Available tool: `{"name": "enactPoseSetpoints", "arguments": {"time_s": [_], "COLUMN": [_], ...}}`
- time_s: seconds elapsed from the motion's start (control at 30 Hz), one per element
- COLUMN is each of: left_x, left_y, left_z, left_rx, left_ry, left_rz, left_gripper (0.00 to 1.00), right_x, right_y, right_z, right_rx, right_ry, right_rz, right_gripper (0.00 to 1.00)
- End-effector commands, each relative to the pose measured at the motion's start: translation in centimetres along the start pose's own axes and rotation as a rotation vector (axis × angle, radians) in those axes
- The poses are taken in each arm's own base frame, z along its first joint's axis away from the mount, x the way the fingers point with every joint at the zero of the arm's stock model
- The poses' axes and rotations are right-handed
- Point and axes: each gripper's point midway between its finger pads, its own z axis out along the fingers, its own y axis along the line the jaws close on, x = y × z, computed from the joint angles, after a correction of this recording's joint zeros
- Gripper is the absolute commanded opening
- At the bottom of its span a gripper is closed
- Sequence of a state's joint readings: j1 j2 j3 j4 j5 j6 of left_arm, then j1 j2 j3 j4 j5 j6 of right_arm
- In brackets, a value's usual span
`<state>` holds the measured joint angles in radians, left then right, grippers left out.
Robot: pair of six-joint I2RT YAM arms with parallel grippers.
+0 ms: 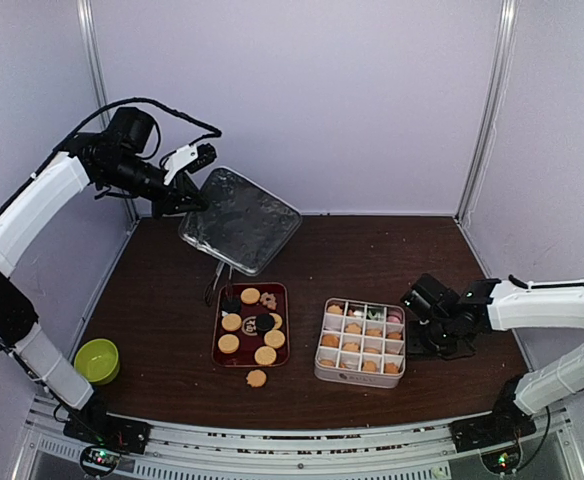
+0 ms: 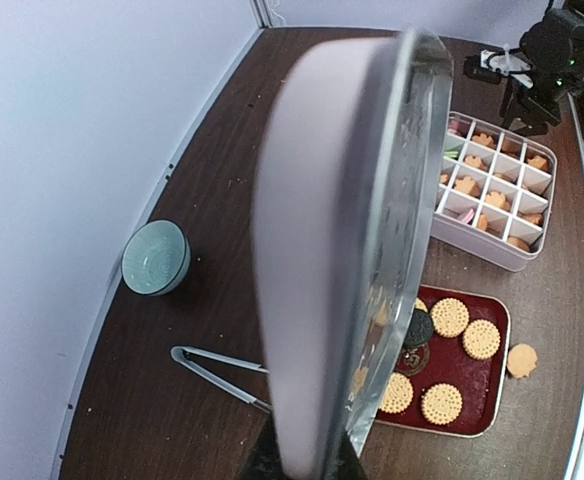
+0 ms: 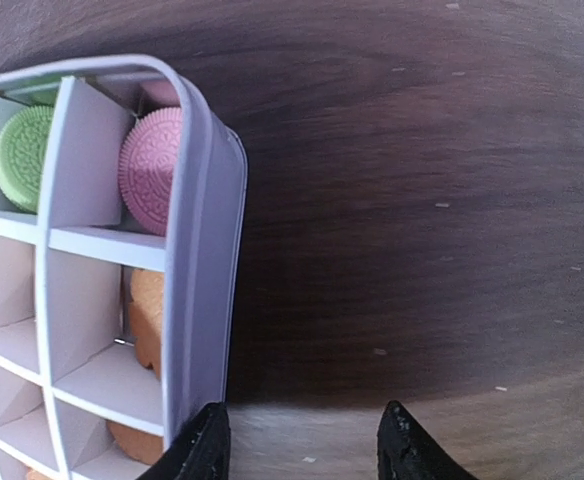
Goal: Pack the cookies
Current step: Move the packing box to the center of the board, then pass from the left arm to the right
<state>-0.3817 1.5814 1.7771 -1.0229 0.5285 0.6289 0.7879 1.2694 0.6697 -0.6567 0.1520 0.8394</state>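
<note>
- step, as i read it: box is nearly full, the left arm holds the lid up and clear, and the right pincer sits low at the box's right wall. looks like squaring or bracing the box, can't tell which.
- doing it well: right fingers go outside the wall, not over the rim onto the pink cookie in the corner cell. contact low on the wall and push slow, so the box slides rather than tips.
- lid should wait high and tilted. bringing it down early risks clipping the tray or the tongs.
- cookies: most are in the box cells, orange plus pink and green at the far right. several lie on the red tray left of the box. one loose cookie lies on the surface just in front of the tray.
- right pincer: fingers moderately apart, only bare surface between them, holding nothing. one fingertip is just beside the box wall, can't tell if touching.
- left pincer: clamped together on the lid's edge, lid tilted steeply.
</note>
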Motion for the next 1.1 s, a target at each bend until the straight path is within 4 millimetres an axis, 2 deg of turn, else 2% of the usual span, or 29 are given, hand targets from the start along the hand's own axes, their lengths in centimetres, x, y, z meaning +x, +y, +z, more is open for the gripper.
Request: {"name": "enactPoseSetpoints", "arguments": {"time_s": [0.0, 0.13, 0.23, 0.3, 0.4, 0.47, 0.53, 0.7, 0.9, 1.07], "left_x": [-1.2, -1.4, -1.3, -1.4, -1.7, -2.6, -3.7, -7.6, -11.4, -12.6], "left_y": [-0.7, -1.5, -2.4, -2.7, -3.4, -3.8, -4.7, -6.5, -8.0, -9.1], "left_z": [-1.7, -1.8, -1.8, -2.1, -2.6, -3.1, -3.5, -4.8, -7.1, -7.8], "left_rx": [-0.018, -0.01, -0.018, -0.057, -0.147, -0.231, -0.307, -0.559, -0.784, -0.876], "left_ry": [-0.024, -0.027, -0.018, -0.031, -0.085, -0.137, -0.198, -0.381, -0.563, -0.631], "left_rz": [0.072, 0.114, 0.237, 0.368, 0.616, 0.77, 0.942, 1.288, 1.41, 1.466], "left_gripper": [0.0, 0.0, 0.0, 0.0, 0.0, 0.0, 0.0, 0.0, 0.0, 0.0], "right_x": [-2.3, -3.8, -5.6, -7.2, -9.7, -11.0, -12.0, -13.5, -15.1, -15.9], "right_y": [6.2, 9.5, 10.0, 9.9, 9.3, 9.5, 10.6, 15.4, 20.1, 23.5], "right_z": [-0.1, -0.6, -2.1, -4.0, -7.9, -10.2, -12.3, -16.7, -21.4, -25.1], "right_rx": [-0.189, -0.236, -0.237, -0.241, -0.265, -0.33, -0.468, -0.872, -1.179, -1.486], "right_ry": [-0.042, -0.048, -0.091, -0.137, -0.221, -0.261, -0.272, -0.236, -0.196, -0.125], "right_rz": [0.012, -0.017, -0.031, -0.031, -0.011, 0.026, 0.097, 0.218, 0.216, 0.234], "right_gripper": [0.51, 0.52, 0.57, 0.61, 0.65, 0.66, 0.68, 0.7, 0.73, 0.73]}}
